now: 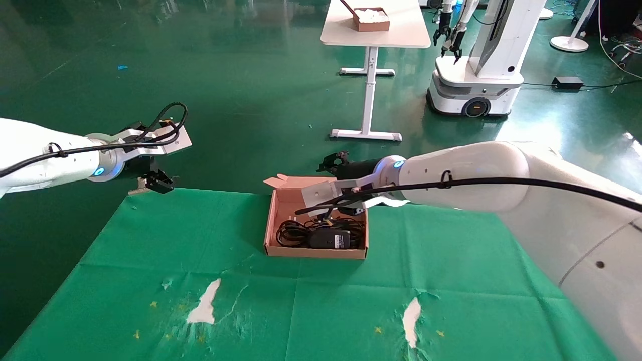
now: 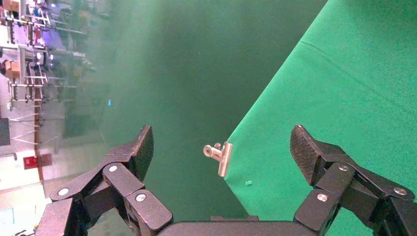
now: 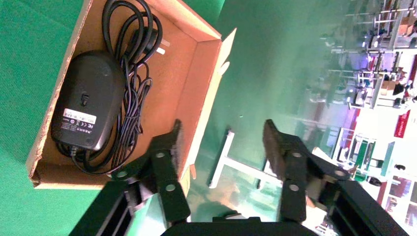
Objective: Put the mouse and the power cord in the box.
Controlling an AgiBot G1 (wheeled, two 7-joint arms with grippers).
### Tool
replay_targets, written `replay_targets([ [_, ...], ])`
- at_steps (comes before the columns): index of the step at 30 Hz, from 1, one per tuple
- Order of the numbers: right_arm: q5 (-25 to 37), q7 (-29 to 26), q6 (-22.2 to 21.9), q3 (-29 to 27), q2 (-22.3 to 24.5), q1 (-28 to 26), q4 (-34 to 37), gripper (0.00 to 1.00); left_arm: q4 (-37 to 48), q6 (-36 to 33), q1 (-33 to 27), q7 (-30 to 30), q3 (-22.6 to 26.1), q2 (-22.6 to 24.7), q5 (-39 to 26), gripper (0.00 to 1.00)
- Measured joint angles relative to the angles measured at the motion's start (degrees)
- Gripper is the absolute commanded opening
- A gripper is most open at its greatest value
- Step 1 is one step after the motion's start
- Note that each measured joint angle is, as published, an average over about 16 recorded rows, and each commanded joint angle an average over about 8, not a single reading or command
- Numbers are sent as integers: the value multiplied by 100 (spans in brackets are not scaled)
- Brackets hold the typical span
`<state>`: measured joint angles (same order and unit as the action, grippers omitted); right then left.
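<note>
The brown cardboard box [image 1: 311, 252] sits on the green cloth near the table's far edge. Inside it the black mouse [image 1: 331, 239] lies belly up with its pale label showing, beside the looped black power cord [image 1: 292, 233]. The right wrist view shows the same box [image 3: 189, 73], the mouse [image 3: 88, 98] and the power cord [image 3: 129, 29] with its plug end. My right gripper [image 1: 333, 161] [image 3: 221, 130] hangs open and empty just past the box's far wall. At the table's far left corner my left gripper [image 1: 156, 183] [image 2: 221, 142] is open and empty.
A metal binder clip [image 2: 220, 156] holds the cloth at the far left corner, below my left gripper. The cloth has white torn patches [image 1: 204, 303] [image 1: 411, 321] near the front. Beyond the table stand a white table with a small box [image 1: 371, 19] and another robot [image 1: 476, 65].
</note>
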<state>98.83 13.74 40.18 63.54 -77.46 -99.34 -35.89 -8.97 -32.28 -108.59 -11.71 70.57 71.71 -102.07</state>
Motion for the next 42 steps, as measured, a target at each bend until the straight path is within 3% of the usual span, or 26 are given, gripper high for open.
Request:
replay_targets([
  [27, -2420, -1040, 1937, -2023, 1804, 1605, -1601, 100, -62, -49, 45, 0, -51, -36, 56, 100],
  [42, -3890, -1672, 3109, -3247, 2898, 2579, -2574, 100, -1211, -998, 883, 17, -1023, -689, 1129, 100],
])
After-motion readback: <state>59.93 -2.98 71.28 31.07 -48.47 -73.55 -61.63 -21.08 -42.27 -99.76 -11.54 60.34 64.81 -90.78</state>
